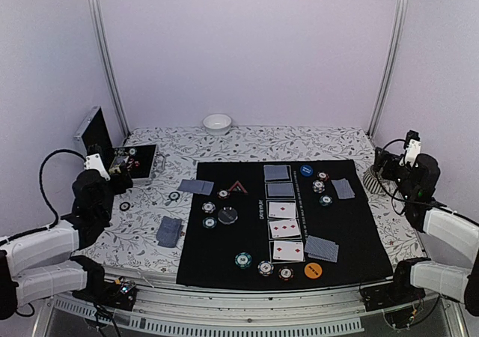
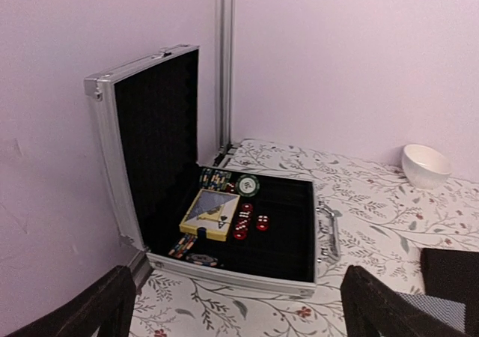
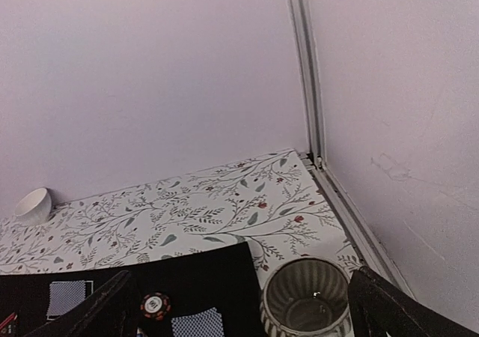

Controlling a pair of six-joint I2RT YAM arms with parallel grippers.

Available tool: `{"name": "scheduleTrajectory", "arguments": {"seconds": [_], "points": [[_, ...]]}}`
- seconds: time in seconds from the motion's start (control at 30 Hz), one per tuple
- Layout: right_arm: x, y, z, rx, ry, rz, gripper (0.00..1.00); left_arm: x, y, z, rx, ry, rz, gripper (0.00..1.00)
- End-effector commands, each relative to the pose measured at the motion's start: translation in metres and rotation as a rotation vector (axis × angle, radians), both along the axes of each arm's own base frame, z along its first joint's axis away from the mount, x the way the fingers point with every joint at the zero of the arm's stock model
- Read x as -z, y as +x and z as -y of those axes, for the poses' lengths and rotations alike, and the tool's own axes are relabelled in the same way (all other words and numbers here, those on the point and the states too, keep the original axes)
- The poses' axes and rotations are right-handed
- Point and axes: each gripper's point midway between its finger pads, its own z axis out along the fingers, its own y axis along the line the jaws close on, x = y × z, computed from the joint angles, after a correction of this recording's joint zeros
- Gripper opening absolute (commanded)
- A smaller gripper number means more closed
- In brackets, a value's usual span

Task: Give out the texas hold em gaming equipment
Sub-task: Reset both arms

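At the far left the left pincer (image 2: pixel 238 277) hangs released, its dark fingers (image 2: pixel 90 311) spread wide with nothing between them. It faces an open aluminium case (image 2: pixel 157 142) that stands on the floral worktop (image 1: pixel 247 138) near the back-left corner. Inside the case lie a yellow card box (image 2: pixel 209 215), red dice (image 2: pixel 251 223) and a green-edged chip (image 2: pixel 248 184). One loose chip sits on the cloth in front of the case and another to its front-right, and a face-down card pile (image 1: pixel 170 231) lies just beside the left edge of the black mat (image 1: pixel 359 232). A white bowl (image 1: pixel 217 123) stands by the back wall. On the mat's left part are a spread of face-down cards (image 1: pixel 196 186), three small chips (image 1: pixel 209 207) and a dark disc (image 1: pixel 227 216). Down the middle runs a column of cards: two backs-up cards (image 1: pixel 277 172), then three face-up cards (image 1: pixel 284 229) with red pips. Along the near edge sit a green chip (image 1: pixel 243 260), a white chip (image 1: pixel 265 267), a red chip (image 1: pixel 286 273) and an orange disc (image 1: pixel 313 270). Further right are a blue disc (image 1: pixel 306 171), a cluster of chips (image 1: pixel 318 186) and two more face-down piles (image 1: pixel 322 249). A ribbed glass cup (image 3: pixel 307 303) stands just off the mat's back-right corner, below the right pincer (image 3: pixel 241 275), which is also released and empty.
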Motion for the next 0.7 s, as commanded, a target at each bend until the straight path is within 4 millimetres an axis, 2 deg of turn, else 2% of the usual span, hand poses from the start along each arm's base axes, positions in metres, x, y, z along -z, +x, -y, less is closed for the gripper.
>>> {"name": "scheduleTrajectory", "arguments": {"seconds": [0.0, 0.07, 0.17, 0.2, 0.23, 0.33, 0.4, 0.53, 0.57, 0.67], "points": [[-0.010, -0.020, 0.039, 0.220, -0.038, 0.174, 0.99, -0.009, 0.004, -0.018, -0.024, 0.077, 0.069, 0.98], [0.002, -0.032, 0.048, 0.270, -0.069, 0.195, 0.99, -0.003, 0.005, -0.025, -0.042, 0.097, 0.082, 0.98], [0.014, -0.044, 0.051, 0.288, -0.061, 0.238, 0.99, 0.021, 0.001, -0.037, -0.068, 0.104, 0.079, 0.98], [0.017, -0.043, 0.050, 0.281, -0.061, 0.238, 0.99, 0.015, 0.000, -0.041, -0.091, 0.109, 0.122, 0.98], [0.021, -0.039, 0.048, 0.269, -0.069, 0.226, 0.99, 0.014, 0.000, -0.041, -0.097, 0.123, 0.129, 0.98], [0.035, -0.026, 0.041, 0.219, -0.079, 0.183, 0.99, 0.003, 0.006, -0.024, 0.029, 0.113, 0.208, 0.98], [0.036, -0.024, 0.038, 0.199, -0.079, 0.205, 0.99, 0.003, 0.014, -0.024, 0.029, 0.149, 0.215, 0.98], [0.045, -0.014, 0.013, 0.053, -0.124, 0.232, 0.99, 0.022, 0.031, -0.019, 0.064, 0.191, 0.192, 0.98], [0.044, -0.012, 0.005, 0.005, -0.146, 0.252, 0.99, 0.019, 0.031, -0.017, 0.063, 0.211, 0.215, 0.98], [0.055, 0.004, -0.010, -0.088, -0.177, 0.181, 0.99, 0.027, 0.036, -0.017, 0.083, 0.178, 0.162, 0.98]]}}
